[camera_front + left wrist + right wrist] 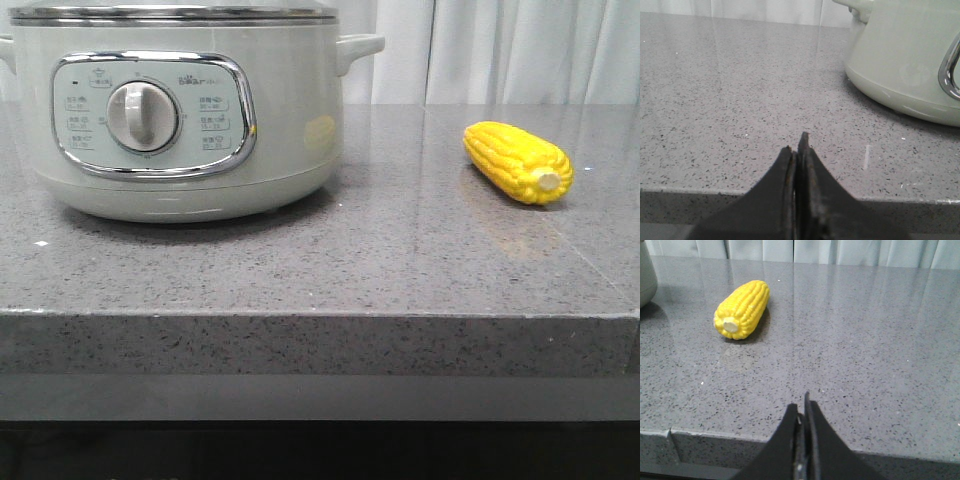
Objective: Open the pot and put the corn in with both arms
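Two things sit on your bench (330, 260): the pot (180, 110) and the corn (518, 161). You have the pot toward the left side of the grey speckled bench, set back a little from the front edge, its control panel and round dial (142, 116) facing the front and its steel-rimmed lid (170, 13) on. The corn lies on its side toward the right side, well apart from the pot, with bare stone between them; its pale stub end points toward the front right corner. Your left gripper (799, 150) hangs over the front edge of the bench, fingers pressed together with nothing between them, and the pot's lower wall shows near it on one side. Your right gripper (801, 407) also hangs over the front edge, its fingers pressed together and holding nothing, with the corn further back on the bench and apart from it.
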